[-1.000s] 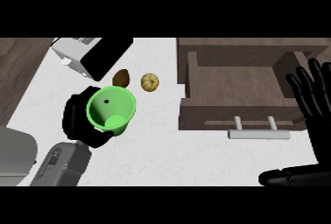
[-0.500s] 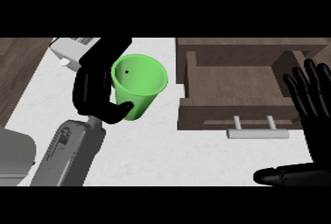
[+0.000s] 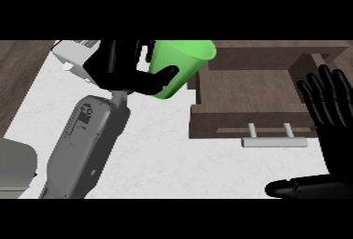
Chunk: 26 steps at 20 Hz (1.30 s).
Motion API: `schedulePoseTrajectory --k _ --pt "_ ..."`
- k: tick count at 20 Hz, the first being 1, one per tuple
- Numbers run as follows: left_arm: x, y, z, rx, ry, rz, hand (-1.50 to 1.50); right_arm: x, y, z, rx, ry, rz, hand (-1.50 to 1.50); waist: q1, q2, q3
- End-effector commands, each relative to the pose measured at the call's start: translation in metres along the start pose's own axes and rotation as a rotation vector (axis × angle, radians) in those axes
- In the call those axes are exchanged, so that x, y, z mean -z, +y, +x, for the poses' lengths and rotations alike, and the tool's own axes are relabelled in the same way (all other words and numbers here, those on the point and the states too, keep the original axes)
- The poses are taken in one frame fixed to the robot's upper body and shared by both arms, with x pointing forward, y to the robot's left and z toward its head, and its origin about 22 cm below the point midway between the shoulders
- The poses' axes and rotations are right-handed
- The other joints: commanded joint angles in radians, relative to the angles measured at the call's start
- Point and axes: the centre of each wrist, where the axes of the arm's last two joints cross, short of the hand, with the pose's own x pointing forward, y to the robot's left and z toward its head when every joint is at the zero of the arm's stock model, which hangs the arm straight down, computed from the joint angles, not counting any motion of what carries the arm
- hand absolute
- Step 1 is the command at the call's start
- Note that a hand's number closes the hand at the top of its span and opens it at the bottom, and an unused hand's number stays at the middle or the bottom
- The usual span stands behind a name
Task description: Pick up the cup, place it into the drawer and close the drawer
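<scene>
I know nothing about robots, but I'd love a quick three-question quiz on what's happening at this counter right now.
1. True or false: the bright green plastic cup already sits inside the open dark brown wooden drawer.
2. Which hand holds the cup? A) the left hand B) the right hand C) neither
3. Fill in: the drawer's grey bar handle faces the ____ edge of the head view.

Key:
1. False. The cup is held up, left of the drawer.
2. A. Its fingers and thumb curl round the cup; the right hand rests open at the view's right edge.
3. Lower.
</scene>
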Motion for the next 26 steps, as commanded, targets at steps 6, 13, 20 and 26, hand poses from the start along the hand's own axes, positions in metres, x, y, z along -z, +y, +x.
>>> schedulePoseTrajectory --k 6,13,20,26 --pt "0.045 -0.031 0.011 0.045 0.069 -0.056 1.5 -0.002 -0.005 -0.007 0.001 0.005 -0.01 -1.5 -0.003 0.001 0.0" --pt "0.057 -0.068 -0.009 0.106 0.115 -0.035 1.5 0.003 -0.007 0.013 -0.01 -0.009 0.01 -1.5 -0.012 0.001 0.0" --pt "0.058 -0.074 -0.037 0.132 0.144 -0.042 1.5 0.007 -0.013 0.006 -0.012 -0.008 0.007 -1.5 -0.023 0.005 0.0" --pt "0.065 -0.085 -0.046 0.151 0.2 -0.018 1.5 0.019 0.003 -0.004 -0.003 -0.017 0.025 -1.5 -0.049 0.013 0.0"
